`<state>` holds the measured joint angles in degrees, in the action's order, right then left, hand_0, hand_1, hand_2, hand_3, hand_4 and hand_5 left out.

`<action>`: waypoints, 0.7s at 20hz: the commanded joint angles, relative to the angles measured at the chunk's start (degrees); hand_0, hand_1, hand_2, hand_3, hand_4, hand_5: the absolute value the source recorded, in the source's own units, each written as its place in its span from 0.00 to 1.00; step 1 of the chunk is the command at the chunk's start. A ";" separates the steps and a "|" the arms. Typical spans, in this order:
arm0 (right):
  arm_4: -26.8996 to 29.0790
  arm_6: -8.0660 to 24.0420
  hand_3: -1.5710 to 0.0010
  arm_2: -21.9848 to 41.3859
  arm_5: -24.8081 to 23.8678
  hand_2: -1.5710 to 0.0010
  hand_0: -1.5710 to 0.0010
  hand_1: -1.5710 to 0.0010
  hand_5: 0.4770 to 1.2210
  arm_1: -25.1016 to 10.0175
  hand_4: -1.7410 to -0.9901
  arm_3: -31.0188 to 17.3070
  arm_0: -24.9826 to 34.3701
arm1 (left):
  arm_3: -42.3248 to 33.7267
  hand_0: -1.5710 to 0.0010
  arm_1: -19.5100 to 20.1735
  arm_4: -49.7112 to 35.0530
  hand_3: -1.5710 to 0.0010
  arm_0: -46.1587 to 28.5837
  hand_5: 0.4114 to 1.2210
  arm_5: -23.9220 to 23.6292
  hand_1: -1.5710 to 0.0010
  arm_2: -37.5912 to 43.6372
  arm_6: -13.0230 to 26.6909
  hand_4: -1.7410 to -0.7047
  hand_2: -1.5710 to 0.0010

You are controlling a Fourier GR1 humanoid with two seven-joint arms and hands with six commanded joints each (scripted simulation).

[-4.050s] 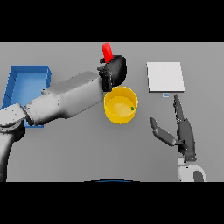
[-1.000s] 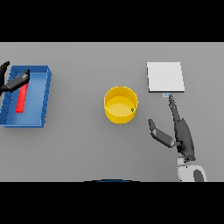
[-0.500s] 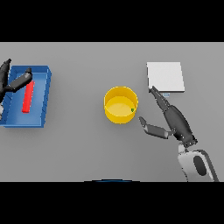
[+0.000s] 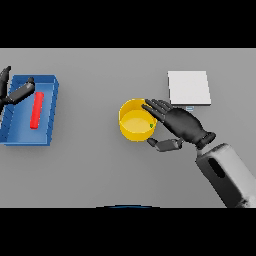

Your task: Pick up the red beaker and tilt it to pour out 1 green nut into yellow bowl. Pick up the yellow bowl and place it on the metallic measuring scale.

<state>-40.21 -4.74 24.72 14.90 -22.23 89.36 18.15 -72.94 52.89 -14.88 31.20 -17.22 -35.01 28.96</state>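
On the grey table (image 4: 90, 175), right hand (image 4: 184, 125) fingers spread at the yellow bowl (image 4: 135, 122); left hand (image 4: 12, 92) fingers apart.

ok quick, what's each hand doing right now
Left hand: open, holding nothing, over the blue tray's left edge.
Right hand: open, fingers reaching over the yellow bowl's rim, not yet gripping.

Blue tray (image 4: 50, 86) w/ raised walls sits at far left of the grey desk (image 4: 95, 170), long side running front to back, slightly skewed. Its near wall casts a thin shadow on the desk. Desk surface plain grey, matte, same tone across the whole view. Tray is well apart from items mid-desk and at right.
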 commanded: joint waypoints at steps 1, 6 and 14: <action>-0.15 0.10 1.00 0.44 0.94 1.00 1.00 1.00 0.24 0.19 0.62 -1.76 1.96 | -0.10 1.00 -0.45 0.21 1.00 -0.04 0.39 -0.22 1.00 -0.38 0.06 0.91 1.00; -1.92 -1.31 1.00 3.95 5.05 1.00 1.00 1.00 0.28 0.64 0.63 -7.25 8.47 | 1.11 1.00 -0.48 0.56 1.00 0.70 0.38 0.13 1.00 -0.46 0.40 0.91 1.00; -3.35 -4.50 1.00 8.07 8.99 1.00 1.00 1.00 0.27 2.11 0.64 -15.12 13.50 | 1.01 1.00 -0.46 0.60 1.00 1.14 0.40 0.63 1.00 -0.59 0.37 0.91 1.00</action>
<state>-43.56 -9.21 32.79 23.89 -20.09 74.23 31.65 -71.95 52.40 -14.29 32.36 -16.59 -35.60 29.30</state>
